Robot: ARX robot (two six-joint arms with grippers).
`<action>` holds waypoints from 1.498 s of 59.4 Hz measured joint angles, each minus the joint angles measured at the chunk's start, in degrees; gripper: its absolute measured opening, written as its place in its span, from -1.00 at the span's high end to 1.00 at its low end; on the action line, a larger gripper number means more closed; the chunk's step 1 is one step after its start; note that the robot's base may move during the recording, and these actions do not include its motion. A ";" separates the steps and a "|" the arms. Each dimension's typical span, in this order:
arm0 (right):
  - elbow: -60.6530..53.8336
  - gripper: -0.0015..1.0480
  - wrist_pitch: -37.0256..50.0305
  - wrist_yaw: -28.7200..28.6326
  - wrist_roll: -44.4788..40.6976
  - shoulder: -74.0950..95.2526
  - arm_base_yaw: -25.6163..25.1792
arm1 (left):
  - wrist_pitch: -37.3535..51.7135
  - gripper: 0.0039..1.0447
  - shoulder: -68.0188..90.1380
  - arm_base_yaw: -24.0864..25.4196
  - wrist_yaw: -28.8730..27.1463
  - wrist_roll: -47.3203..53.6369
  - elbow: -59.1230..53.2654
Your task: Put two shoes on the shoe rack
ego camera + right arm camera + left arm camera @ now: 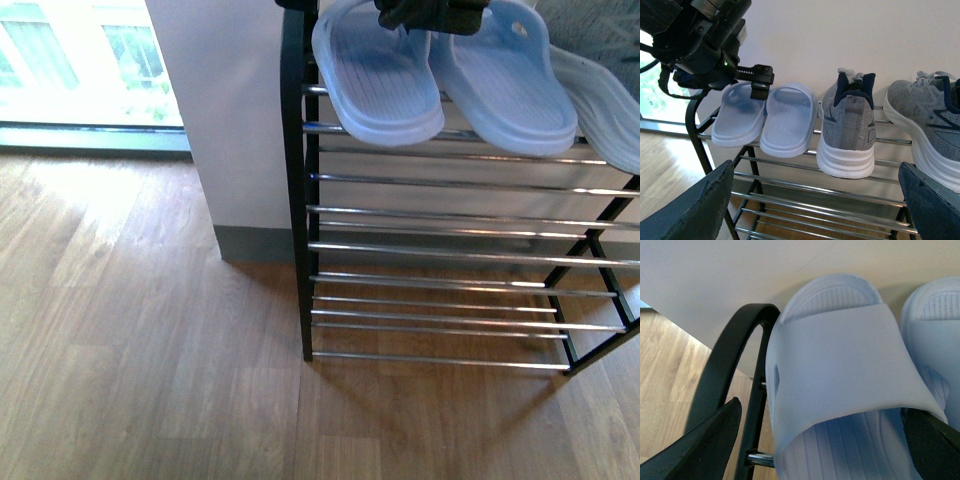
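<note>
Two pale blue slides [380,80] [510,85] lie side by side on the top tier of the shoe rack [440,215], heels hanging over the front rod. My left gripper [820,450] is open just above the left slide [840,355], one finger on each side of its strap and touching nothing. The other slide [935,340] lies beside it. In the right wrist view, two grey knit sneakers [847,130] [930,130] stand on the same tier, to the right of the slides [787,120]. My right gripper [820,210] is open and empty, held off in front of the rack.
The rack [815,190] has several bare chrome tiers below the shoes. It stands against a pale wall [230,120] on a wood floor [150,350]. A window [80,60] is at the far left. My left arm [705,45] reaches over the rack's curved black end frame [730,365].
</note>
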 joint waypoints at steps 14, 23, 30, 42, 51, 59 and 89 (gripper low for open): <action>0.00 -0.82 0.00 0.00 0.00 0.00 0.00 | 4.24 -0.83 -4.94 -0.70 -1.31 0.74 -5.53; 0.00 -0.82 0.00 0.00 0.00 0.00 0.00 | 3.85 -0.83 -6.32 -0.11 -1.11 0.39 -6.88; 0.00 -0.82 0.00 0.00 0.00 0.00 0.00 | 5.64 -0.83 -7.21 0.11 -1.05 0.42 -9.38; 0.00 -0.82 0.00 0.00 0.00 0.00 0.00 | 11.17 -0.83 -12.66 0.02 -0.98 1.09 -14.99; 0.00 -0.82 0.00 0.00 0.00 0.00 0.00 | 18.29 -0.83 -20.24 0.07 -1.73 3.74 -21.77; 0.00 -0.82 0.00 0.00 0.00 0.00 0.00 | 26.80 -0.83 -31.54 0.81 -2.19 7.96 -34.05; 0.00 -0.82 0.00 0.00 0.00 0.00 0.00 | 31.71 -0.83 -76.32 7.93 -4.07 12.28 -73.11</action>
